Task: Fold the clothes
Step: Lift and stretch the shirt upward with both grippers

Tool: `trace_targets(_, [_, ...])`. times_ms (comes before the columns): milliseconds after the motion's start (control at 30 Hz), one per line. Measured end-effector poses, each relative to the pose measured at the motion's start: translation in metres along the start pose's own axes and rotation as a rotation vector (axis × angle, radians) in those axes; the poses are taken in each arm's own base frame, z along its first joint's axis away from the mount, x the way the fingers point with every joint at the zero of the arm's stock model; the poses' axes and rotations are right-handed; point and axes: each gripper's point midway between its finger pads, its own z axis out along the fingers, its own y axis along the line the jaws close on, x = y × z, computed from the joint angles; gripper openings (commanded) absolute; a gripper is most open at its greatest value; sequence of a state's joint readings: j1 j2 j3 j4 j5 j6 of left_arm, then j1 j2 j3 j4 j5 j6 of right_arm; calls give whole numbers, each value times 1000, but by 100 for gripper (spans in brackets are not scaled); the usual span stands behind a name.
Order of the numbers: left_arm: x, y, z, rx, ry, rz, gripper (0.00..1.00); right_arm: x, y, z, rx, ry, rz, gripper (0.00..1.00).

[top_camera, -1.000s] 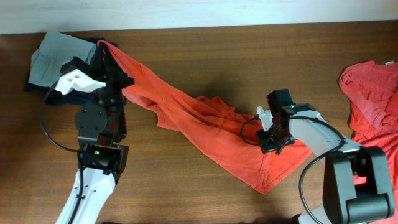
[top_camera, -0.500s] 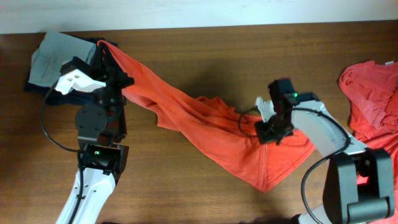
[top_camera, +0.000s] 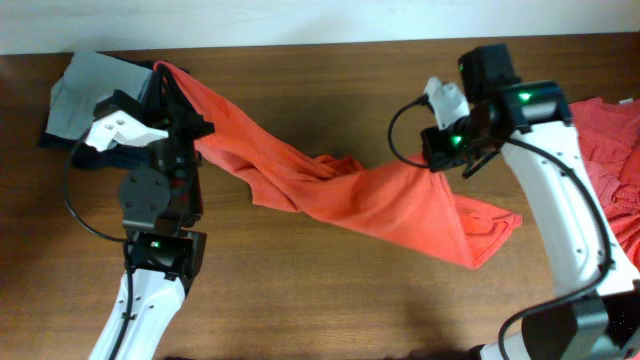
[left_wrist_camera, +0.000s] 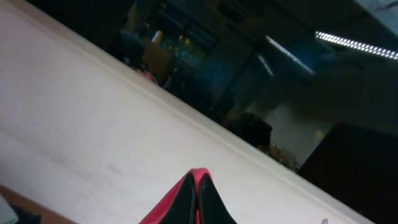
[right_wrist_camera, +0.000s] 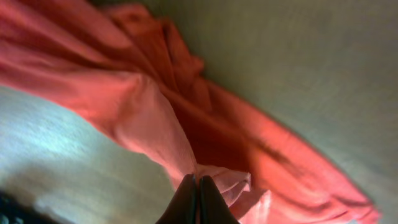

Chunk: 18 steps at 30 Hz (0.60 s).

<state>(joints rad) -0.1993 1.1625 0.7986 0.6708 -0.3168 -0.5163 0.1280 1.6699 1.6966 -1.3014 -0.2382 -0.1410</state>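
Dark wooden tabletop (top_camera: 330, 290) below; my left end effector (left_wrist_camera: 198, 185) and right end effector (right_wrist_camera: 198, 186) each pinch tight the orange-red cotton T-shirt (top_camera: 385, 203) stretched between them.

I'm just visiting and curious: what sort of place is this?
Probably a robotics lab: a left arm and right arm hold an orange-red T-shirt over a wooden table, under ceiling strip lights.

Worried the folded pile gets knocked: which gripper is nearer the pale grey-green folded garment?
Left. The left gripper, pinching the orange-red cotton T-shirt, sits just beside the pale grey-green folded garment; the right gripper grips the shirt's other end, far across the wooden table.
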Motion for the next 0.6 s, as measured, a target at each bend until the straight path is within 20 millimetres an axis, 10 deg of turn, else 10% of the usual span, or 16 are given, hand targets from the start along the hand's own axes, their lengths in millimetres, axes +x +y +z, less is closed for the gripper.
trace_targets(600, [-128,-77,12,112,-223,17,1,-63,-16,-188,226,-463,-30,4])
